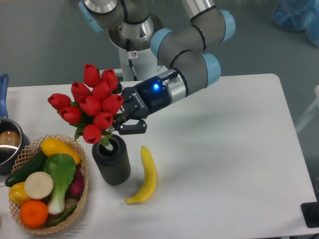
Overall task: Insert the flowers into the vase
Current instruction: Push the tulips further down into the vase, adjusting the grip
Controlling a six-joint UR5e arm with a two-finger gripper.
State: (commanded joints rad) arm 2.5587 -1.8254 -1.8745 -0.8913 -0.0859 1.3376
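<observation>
The flowers [92, 107] are best sunk straight down until the leaves meet the rim, stems kept centred in the mouth, with release only once the bunch stands unaided. Their stems already dip into the vase [111, 161], directly below and slightly left of the jaws. The gripper [121, 123] pinches the bunch low, red buds fanning up-left of it. A banana [144, 176] lies below-right.

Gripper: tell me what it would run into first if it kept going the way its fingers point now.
The gripper points left, shut on the flowers. Beyond them the line looks free over the table toward its left edge; depth is uncertain from this view.
</observation>
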